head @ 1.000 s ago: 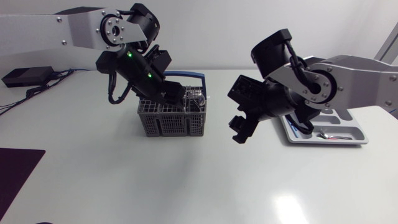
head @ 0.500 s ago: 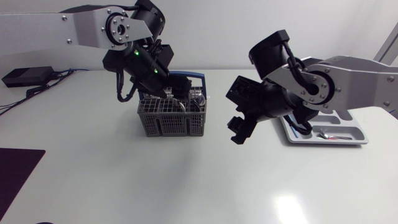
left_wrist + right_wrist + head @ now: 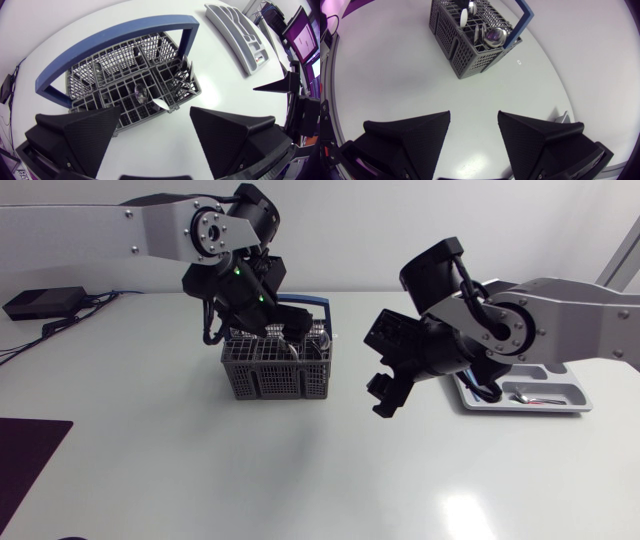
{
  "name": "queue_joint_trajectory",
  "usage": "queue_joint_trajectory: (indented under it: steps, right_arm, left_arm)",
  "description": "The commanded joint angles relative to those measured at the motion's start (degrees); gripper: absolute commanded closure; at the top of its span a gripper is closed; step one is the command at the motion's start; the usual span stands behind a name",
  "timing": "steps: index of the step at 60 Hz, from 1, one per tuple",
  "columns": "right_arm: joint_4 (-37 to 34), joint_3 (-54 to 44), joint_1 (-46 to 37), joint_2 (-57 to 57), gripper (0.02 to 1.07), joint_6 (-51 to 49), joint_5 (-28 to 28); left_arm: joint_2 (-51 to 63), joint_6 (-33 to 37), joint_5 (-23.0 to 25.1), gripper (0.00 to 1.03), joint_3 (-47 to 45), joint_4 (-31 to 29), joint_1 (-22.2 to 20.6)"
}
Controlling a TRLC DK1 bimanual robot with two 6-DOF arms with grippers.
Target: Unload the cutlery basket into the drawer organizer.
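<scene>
Left gripper (image 3: 155, 111) swung over basket (image 3: 262, 375), spread, empty; right gripper (image 3: 474, 115) spread, empty; spoons (image 3: 494, 35) upright, bowls up.

White table (image 3: 300, 470) carries several items. Grey cutlery basket (image 3: 275, 372) with blue handle stands right below left gripper (image 3: 292, 333), off to one side of right gripper (image 3: 385, 395). Grey drawer organizer (image 3: 562, 392) lies flat behind right gripper, opposite the basket.

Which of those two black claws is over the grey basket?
The left gripper, hanging open just above the basket; the right gripper hangs over bare table beside it.
</scene>
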Motion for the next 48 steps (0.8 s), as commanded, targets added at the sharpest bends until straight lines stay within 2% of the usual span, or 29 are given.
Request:
queue_joint_trajectory:
  steps: [1,10,18,34,42,48]
  right_arm:
    - [0.65,-1.55,0.44,0.01,0.37,0.37,0.72]
    - [0.65,-1.72,0.44,-0.08,0.37,0.37,0.72]
    - [0.82,-1.90,0.52,-0.08,0.37,0.37,0.72]
    - [0.82,-2.25,0.61,-0.25,0.37,0.28,0.72]
    - [0.91,-2.60,0.87,-0.43,0.37,0.28,0.72]
    - [1.00,-2.87,0.87,-0.60,0.37,0.19,0.72]
  left_arm:
    - [0.33,-0.56,0.50,0.07,1.03,-0.80,0.28]
    - [0.33,-2.50,0.50,0.07,2.00,-2.38,0.45]
    - [2.61,-3.29,0.85,0.05,5.60,-7.83,0.72]
    - [2.00,-3.46,1.73,0.04,6.92,-8.00,-0.07]
    - [1.82,-7.16,3.31,0.04,4.72,-4.75,-1.22]
    - [2.87,-8.65,3.22,0.04,5.34,-4.84,-1.48]
